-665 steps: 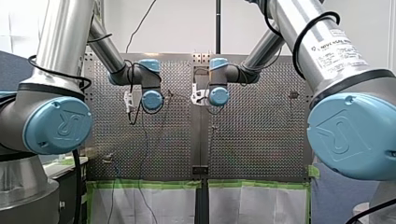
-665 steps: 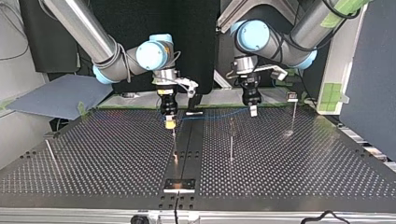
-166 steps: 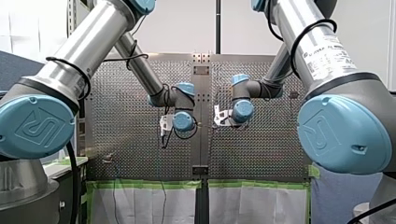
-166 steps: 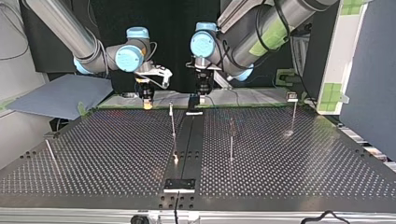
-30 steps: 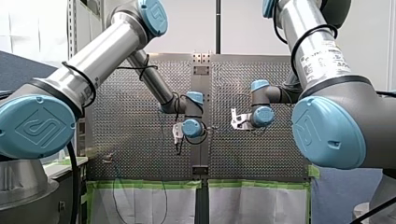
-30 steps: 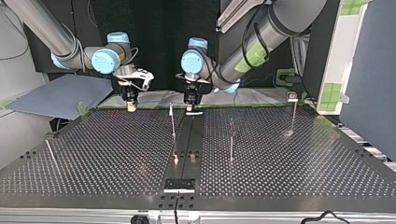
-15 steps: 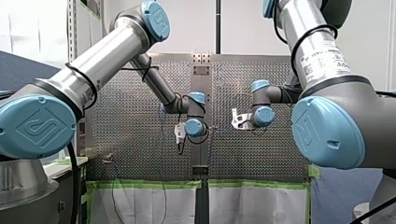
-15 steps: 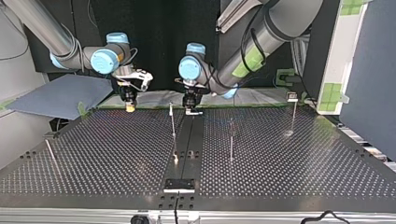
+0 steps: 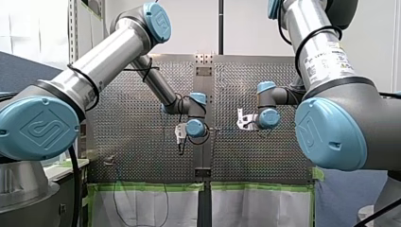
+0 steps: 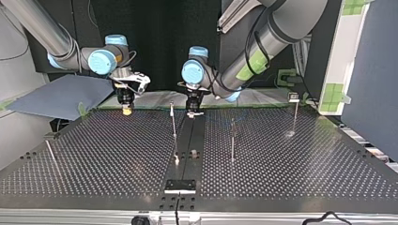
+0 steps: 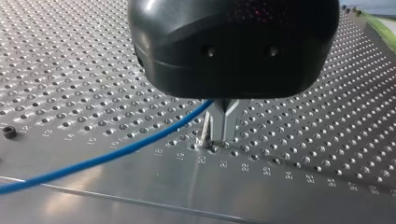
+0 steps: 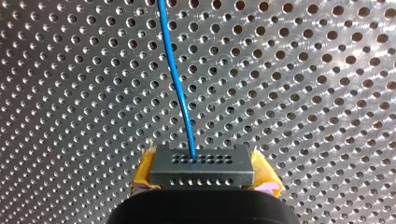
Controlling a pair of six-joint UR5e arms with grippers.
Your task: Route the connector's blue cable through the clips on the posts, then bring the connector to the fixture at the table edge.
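My right gripper (image 12: 201, 164) pinches the small, rigid black connector (image 12: 201, 171) between yellow pads (image 12: 267, 171) above the perforated surface (image 11: 327, 112), while my left gripper (image 11: 223, 130), metal fingers (image 11: 230, 114) pressed together, appears to nip its thin, light, limp blue cable (image 11: 116, 151), likely best guided close to the grip.

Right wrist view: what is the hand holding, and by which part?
The black connector, clamped by its two ends between the yellow pads of my right hand.
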